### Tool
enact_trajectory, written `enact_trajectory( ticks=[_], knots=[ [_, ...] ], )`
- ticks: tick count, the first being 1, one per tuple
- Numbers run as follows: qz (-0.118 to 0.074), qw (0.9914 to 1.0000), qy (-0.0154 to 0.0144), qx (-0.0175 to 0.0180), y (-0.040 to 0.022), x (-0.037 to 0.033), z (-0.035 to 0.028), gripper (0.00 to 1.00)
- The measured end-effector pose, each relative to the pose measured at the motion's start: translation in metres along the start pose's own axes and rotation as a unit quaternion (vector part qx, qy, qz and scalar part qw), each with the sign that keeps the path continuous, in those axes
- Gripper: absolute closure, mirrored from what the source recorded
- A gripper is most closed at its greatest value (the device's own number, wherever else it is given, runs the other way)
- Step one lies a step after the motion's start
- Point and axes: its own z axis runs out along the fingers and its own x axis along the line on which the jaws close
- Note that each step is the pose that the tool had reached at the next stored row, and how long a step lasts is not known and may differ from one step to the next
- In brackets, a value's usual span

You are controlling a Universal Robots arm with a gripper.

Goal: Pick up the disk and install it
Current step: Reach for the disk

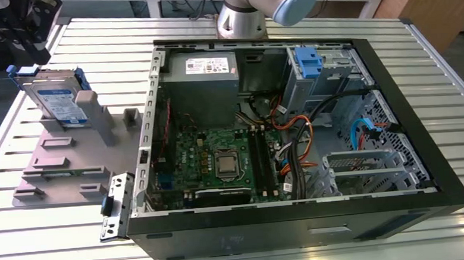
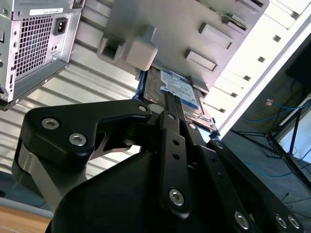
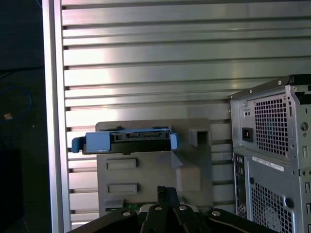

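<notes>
On stand (image 1: 67, 168) — disk (image 1: 56, 102) upright, tool (image 3: 167, 193) apart

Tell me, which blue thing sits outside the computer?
The blue-framed disk, standing on edge in the grey holder beside the case. The blue latch and blue cable are both inside it.

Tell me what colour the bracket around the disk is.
Blue bracket, best seen in the first wrist view.

The disk (image 1: 58, 104) is silver metal framed in blue plastic. The counter (image 1: 100, 44) is ribbed, shiny metal; the holder (image 1: 71, 165) matt grey plastic.
</notes>
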Motion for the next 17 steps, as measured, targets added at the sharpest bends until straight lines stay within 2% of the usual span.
enact_trajectory(
  ticks=[17],
  knots=[
    [0.0, 1.0, 0.0, 0.0006, -0.0004, 0.005, 0.0005, 0.89]
  ],
)
